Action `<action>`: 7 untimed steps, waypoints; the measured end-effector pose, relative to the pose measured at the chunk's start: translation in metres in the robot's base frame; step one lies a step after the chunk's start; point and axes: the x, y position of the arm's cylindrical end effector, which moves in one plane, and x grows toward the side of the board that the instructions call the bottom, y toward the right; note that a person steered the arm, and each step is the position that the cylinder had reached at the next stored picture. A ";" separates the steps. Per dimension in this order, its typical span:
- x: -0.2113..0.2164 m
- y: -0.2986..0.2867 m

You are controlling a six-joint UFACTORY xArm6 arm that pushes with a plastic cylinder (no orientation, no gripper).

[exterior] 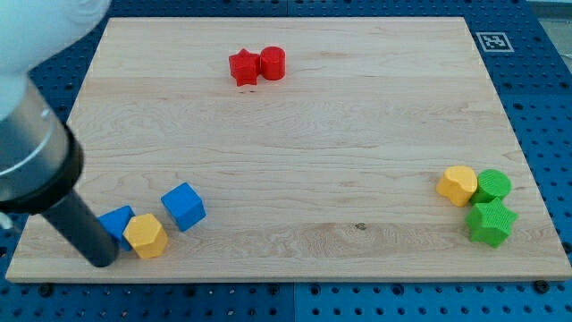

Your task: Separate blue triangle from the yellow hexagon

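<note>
The blue triangle (116,223) lies near the board's bottom left corner, touching the yellow hexagon (146,236) on its right. My tip (101,261) rests on the board just left of and below the blue triangle, close to or touching it. The dark rod rises from there toward the view's upper left. A blue cube (184,207) sits just right of the pair, a small gap away.
A red star (242,67) and a red cylinder (273,63) touch near the view's top centre. At the right, a yellow block (458,185), a green cylinder (492,186) and a green star (491,223) cluster together. The wooden board (295,152) lies on a blue pegboard.
</note>
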 end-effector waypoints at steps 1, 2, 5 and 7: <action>0.000 0.043; -0.002 0.079; -0.007 0.039; -0.021 0.039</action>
